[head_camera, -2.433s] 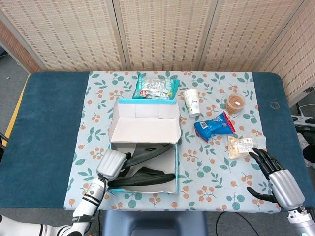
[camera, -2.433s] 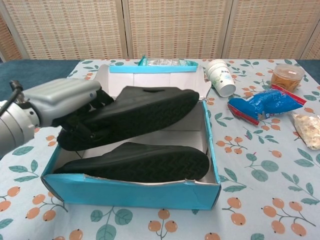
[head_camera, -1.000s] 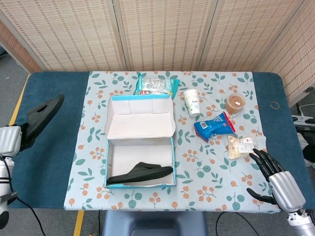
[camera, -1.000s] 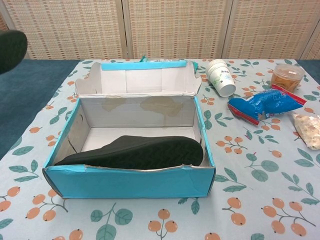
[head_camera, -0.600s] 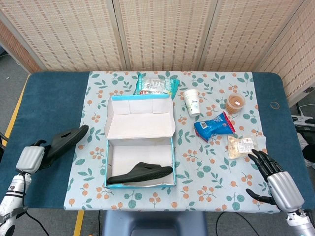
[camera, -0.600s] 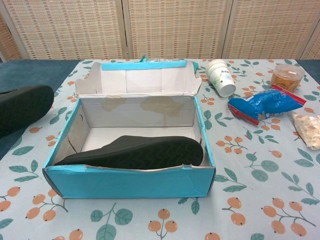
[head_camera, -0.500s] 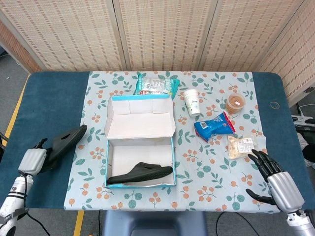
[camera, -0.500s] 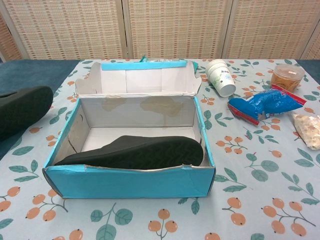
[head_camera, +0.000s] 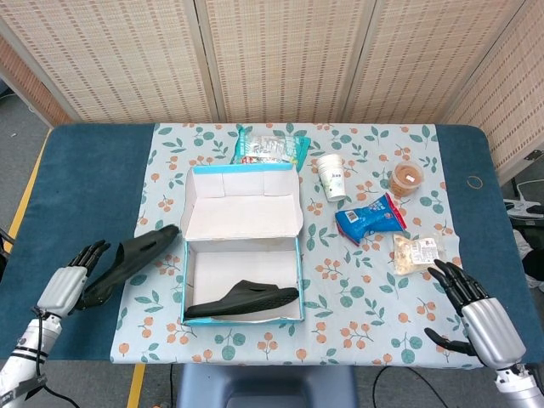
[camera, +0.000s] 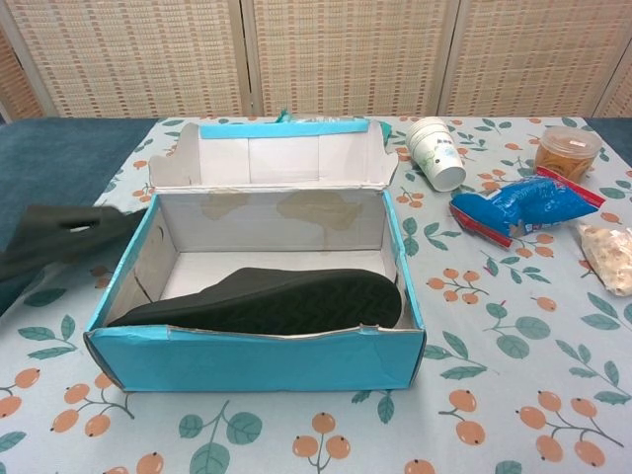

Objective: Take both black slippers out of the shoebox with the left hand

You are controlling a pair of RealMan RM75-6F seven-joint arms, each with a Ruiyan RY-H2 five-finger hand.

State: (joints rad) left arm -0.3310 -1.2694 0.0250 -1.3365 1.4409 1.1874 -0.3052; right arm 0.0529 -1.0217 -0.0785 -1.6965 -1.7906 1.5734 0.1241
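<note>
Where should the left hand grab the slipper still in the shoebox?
Probably the heel end at the box's left side. The remaining slipper lies tilted against the front wall of the shoebox, sole facing the chest camera. Come from above and the left with the left hand, now open beside the other slipper.

Silver-backed left hand, black fingers; right hand alike, wrist seemingly ribbed

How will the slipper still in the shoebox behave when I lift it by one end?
The slipper looks like moulded foam, so probably light and slightly bendy, sagging little. It leans against the shoebox front wall, so it may drag there. Its ridged sole should resist slipping.
</note>
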